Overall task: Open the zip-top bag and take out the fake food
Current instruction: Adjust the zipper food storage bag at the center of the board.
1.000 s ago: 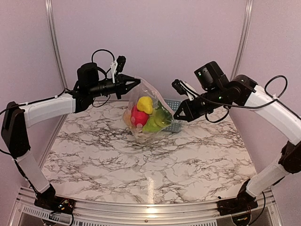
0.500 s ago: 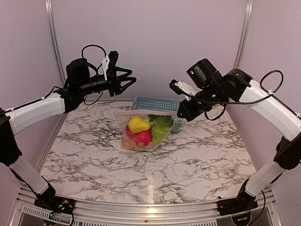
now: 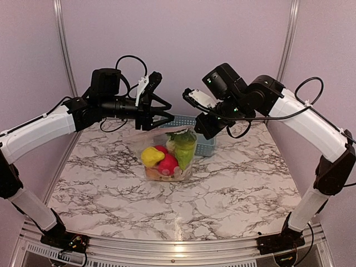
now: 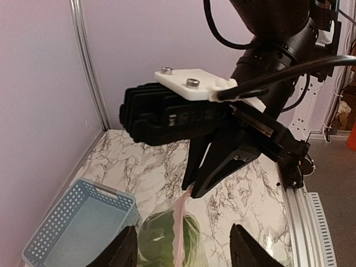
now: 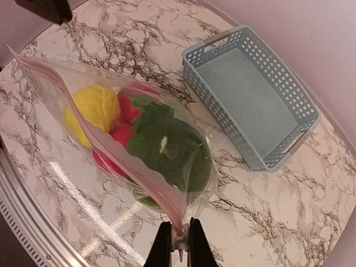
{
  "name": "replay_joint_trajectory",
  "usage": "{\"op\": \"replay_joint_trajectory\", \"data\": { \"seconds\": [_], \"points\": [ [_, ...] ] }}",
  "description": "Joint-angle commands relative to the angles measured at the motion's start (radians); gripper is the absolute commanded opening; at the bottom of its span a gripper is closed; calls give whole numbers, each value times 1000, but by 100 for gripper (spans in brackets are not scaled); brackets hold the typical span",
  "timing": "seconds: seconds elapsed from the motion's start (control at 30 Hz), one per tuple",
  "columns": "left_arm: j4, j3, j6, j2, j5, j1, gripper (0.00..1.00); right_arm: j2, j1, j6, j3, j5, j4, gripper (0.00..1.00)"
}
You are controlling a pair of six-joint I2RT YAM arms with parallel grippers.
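The clear zip-top bag (image 3: 157,139) rests its bottom on the marble table, its pink zipper strip (image 5: 111,150) running up to one top corner. My right gripper (image 5: 179,243) is shut on that corner of the strip, also seen from the left wrist (image 4: 190,191). The fake food is inside: a yellow piece (image 5: 92,108), a red one (image 5: 119,127) and a green one (image 5: 167,151). My left gripper (image 3: 168,114) hovers open just above the bag's other top end with nothing between its fingers (image 4: 125,250).
A light blue slotted basket (image 3: 207,146) stands with nothing in it right behind the bag, also in the right wrist view (image 5: 192,83) and the left wrist view (image 4: 33,250). The purple back wall is close behind both grippers.
My left gripper let go of the bag and opened, then moved right over it. The bag dropped to the table. My right arm shifted left, still pinching the zipper corner.
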Motion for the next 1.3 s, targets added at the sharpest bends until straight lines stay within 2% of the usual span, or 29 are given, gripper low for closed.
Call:
{"op": "replay_joint_trajectory", "data": {
  "seconds": [0.0, 0.33, 0.6, 0.77, 0.97, 1.0, 1.03, 1.13, 1.2, 1.27],
  "points": [
    [-145, 25, 45, 33, -71, -31, 57, 21, 15, -22, 65, 26, 8, 0],
    [-325, 210, 132, 183, -59, -50, 41, -2, 25, -10, 66, 26, 47, 0],
    [-346, 217, 142, 182, -31, -51, 41, -13, 25, -11, 46, 20, 81, 0],
    [-334, 221, 129, 206, -14, -54, 35, -21, 25, -11, 36, 22, 100, 0],
    [-294, 221, 119, 217, -21, -57, 10, -54, 25, -4, -26, 11, 156, 0],
    [-292, 220, 120, 217, -25, -58, 2, -67, 24, -4, -52, 13, 173, 0],
    [-285, 217, 121, 215, -30, -58, 0, -80, 25, -4, -76, 20, 192, 0],
    [-235, 187, 106, 195, -39, -57, 0, -139, 25, -6, -177, 45, 293, 19],
    [-201, 164, 99, 181, -36, -57, 0, -204, 25, -17, -282, 61, 394, 24],
    [-186, 155, 94, 176, -33, -57, 0, -290, 20, -23, -400, 94, 507, 40]
  ]
}}
